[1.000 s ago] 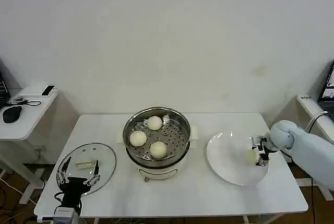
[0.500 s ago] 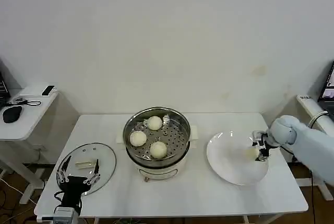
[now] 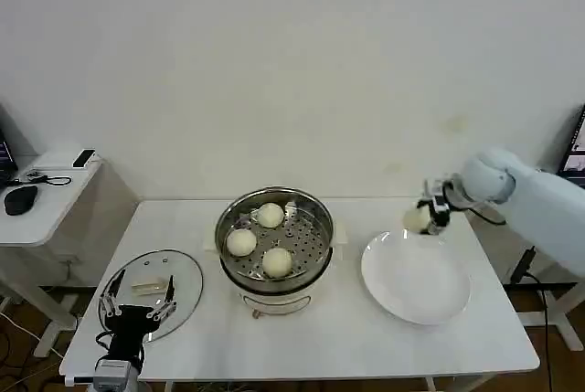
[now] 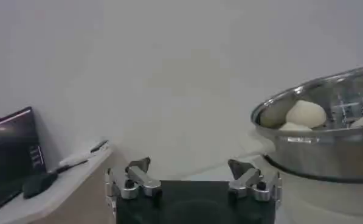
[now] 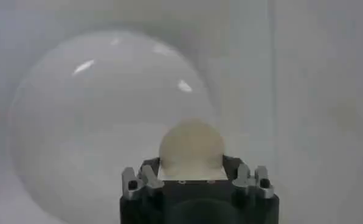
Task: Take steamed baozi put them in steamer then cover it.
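Above the far edge of the white plate [image 3: 416, 278], in the head view, the right gripper [image 3: 426, 215] holds 1 baozi [image 3: 417, 219] clear of the plate, well to the right of the steamer [image 3: 274, 241]. 3 more buns [image 3: 242, 242] sit on the perforated tray. The left gripper [image 3: 137, 303] hangs parked over the glass lid [image 3: 152, 290] at the table's front-left, its fingers spread wide and empty.

From the left wrist view, that claw [image 4: 193, 182] is splayed with nothing between its tips, and the steamer's steel rim [image 4: 315, 131] stands beside it with buns [image 4: 306, 113] showing over the edge.

From the right wrist view, the claw [image 5: 192, 173] is closed on the round bun [image 5: 191, 145] with its fingers still wide apart, with the bare plate [image 5: 96, 115] below.

My judgement for the carry: keep the bun high enough to clear the steel rim, travel level toward the tray's open right side, lower until it nearly touches the perforations, then release gently so it doesn't roll into the other 3.
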Motion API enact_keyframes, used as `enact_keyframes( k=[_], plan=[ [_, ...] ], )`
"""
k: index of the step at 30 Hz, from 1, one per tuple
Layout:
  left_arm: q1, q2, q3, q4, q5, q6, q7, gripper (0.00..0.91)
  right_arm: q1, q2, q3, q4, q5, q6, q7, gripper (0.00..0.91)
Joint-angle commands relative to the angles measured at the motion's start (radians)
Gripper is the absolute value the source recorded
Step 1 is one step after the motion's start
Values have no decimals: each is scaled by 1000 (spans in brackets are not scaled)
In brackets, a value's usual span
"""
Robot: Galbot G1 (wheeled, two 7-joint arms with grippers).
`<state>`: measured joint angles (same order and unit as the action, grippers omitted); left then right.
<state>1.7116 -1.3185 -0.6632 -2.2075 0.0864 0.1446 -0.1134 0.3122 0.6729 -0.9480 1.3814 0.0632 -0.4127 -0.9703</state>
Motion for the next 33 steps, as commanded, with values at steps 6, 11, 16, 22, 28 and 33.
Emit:
enact_keyframes(
  k=[6, 11, 16, 22, 28, 33],
  plan=[
    [-10, 2, 2, 9, 0, 2, 1, 907, 340, 300, -249, 43, 363, -173, 97, 705],
    [-17, 2, 3, 10, 0, 3, 2, 907, 313, 423, -255, 22, 501, -237, 189, 715],
    [-17, -1, 0, 10, 0, 2, 2, 907, 261, 485, -250, 15, 605, -296, 264, 715],
    [-15, -5, -2, 5, -1, 2, 2, 907, 195, 515, -267, -20, 553, -314, 277, 715],
    [-15, -4, -7, 3, -5, 2, 1, 907, 149, 495, -292, -37, 509, -314, 276, 715],
    [-18, -6, -5, 4, -4, 2, 2, 907, 124, 480, -292, -45, 474, -314, 275, 715]
  ],
)
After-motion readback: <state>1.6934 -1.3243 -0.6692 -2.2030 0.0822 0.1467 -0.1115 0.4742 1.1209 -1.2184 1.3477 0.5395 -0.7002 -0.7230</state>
